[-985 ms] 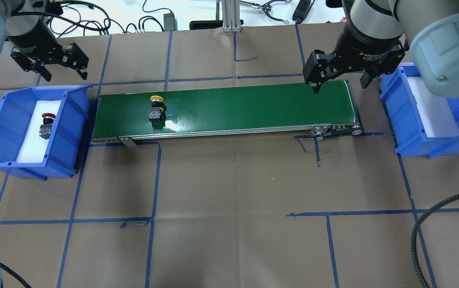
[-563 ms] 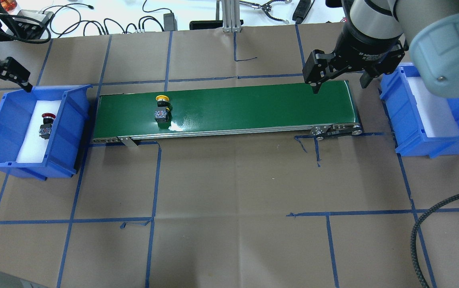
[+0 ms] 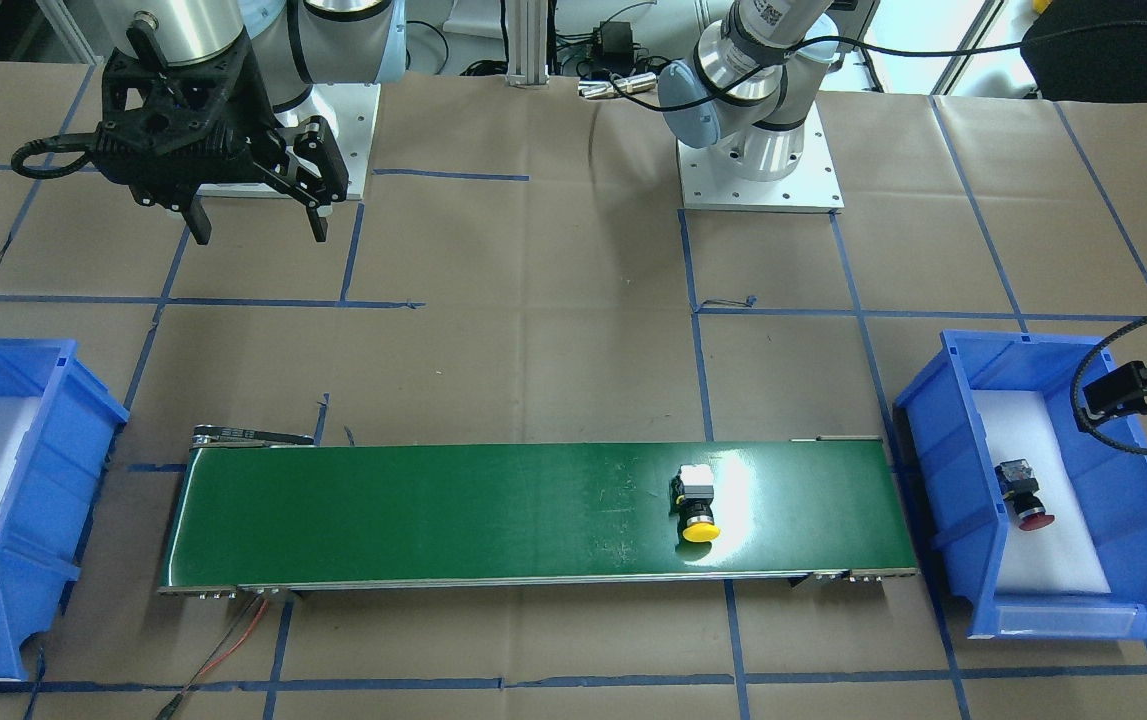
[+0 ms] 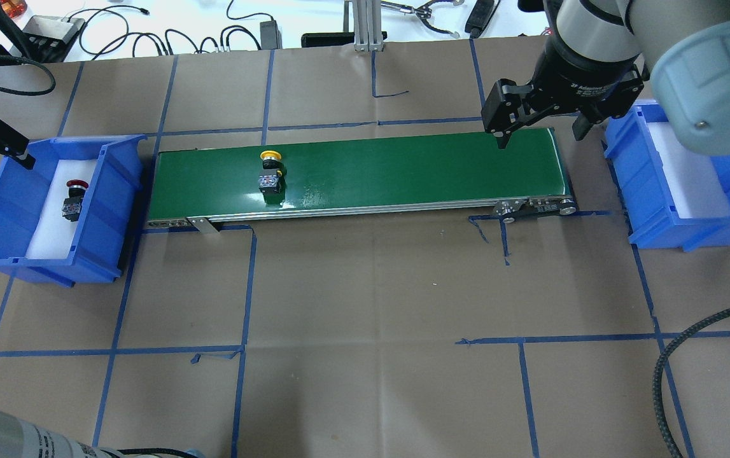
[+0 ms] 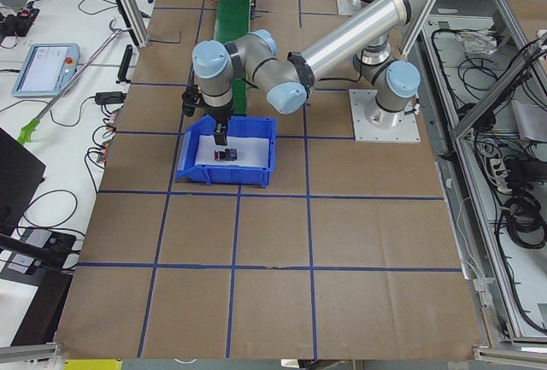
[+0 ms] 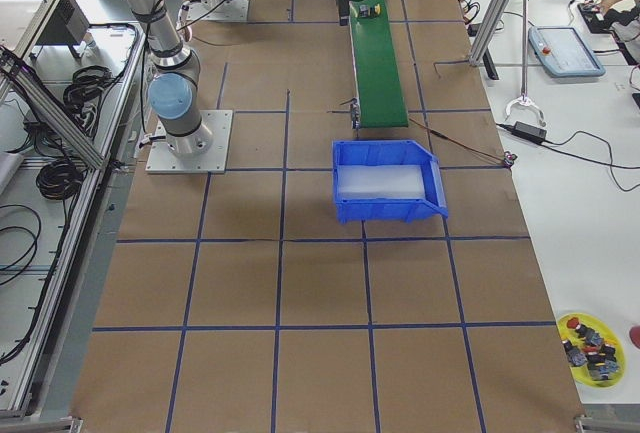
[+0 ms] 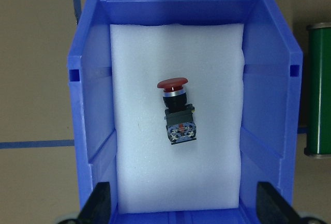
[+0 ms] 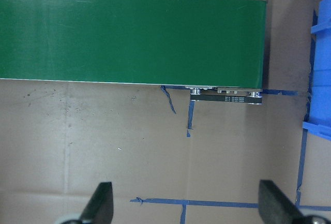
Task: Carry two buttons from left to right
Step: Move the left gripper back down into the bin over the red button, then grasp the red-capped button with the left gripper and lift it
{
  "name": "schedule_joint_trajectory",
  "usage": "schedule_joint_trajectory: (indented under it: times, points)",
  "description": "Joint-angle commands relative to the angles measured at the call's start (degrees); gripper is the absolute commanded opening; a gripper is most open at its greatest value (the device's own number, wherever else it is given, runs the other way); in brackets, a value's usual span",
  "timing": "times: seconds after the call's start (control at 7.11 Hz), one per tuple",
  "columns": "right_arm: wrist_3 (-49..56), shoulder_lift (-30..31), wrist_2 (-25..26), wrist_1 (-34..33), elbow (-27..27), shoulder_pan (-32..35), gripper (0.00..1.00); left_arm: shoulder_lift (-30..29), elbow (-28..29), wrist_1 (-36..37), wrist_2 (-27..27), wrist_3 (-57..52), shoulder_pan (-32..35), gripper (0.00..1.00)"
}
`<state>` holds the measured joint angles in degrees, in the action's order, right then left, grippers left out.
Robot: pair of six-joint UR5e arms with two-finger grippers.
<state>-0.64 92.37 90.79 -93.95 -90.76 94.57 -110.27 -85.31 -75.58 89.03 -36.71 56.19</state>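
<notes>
The yellow button (image 4: 270, 170) lies on its side on the left part of the green conveyor belt (image 4: 403, 165), but on the right part in the front view (image 3: 698, 505). The red button (image 4: 74, 198) lies on white foam in the left blue bin (image 4: 116, 191); it shows centred in the left wrist view (image 7: 176, 113). My left gripper (image 4: 2, 163) hangs open and empty above that bin, its fingertips (image 7: 101, 203) wide apart. My right gripper (image 4: 540, 138) hangs open and empty over the belt's right end (image 8: 129, 32), with no button below it.
The right blue bin (image 4: 651, 210) with white foam stands just past the belt's right end, holding nothing visible. A black cable (image 4: 664, 381) loops at the front right. A yellow dish (image 6: 590, 348) with several spare parts sits far off on the side table.
My left gripper has swung left from behind the belt's left end to above the left bin. The yellow button has travelled a little to the right on the belt. The right arm has not moved.
</notes>
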Motion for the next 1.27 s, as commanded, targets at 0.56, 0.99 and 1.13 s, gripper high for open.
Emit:
schedule_joint_trajectory:
  times: [0.56,0.99,1.13]
  points:
    - [0.0,0.0,-0.1,0.0,-0.1,0.1,1.0,-4.3,-10.7,19.9,-0.1,0.1,1.5,0.99]
    - [0.3,-0.1,0.1,-0.4,0.3,0.1,1.0,-6.8,-11.5,23.9,0.0,0.2,1.4,0.99]
    - [0.3,0.0,-0.2,-0.3,0.4,0.1,1.0,-7.7,-11.6,24.5,0.0,0.7,1.4,0.99]
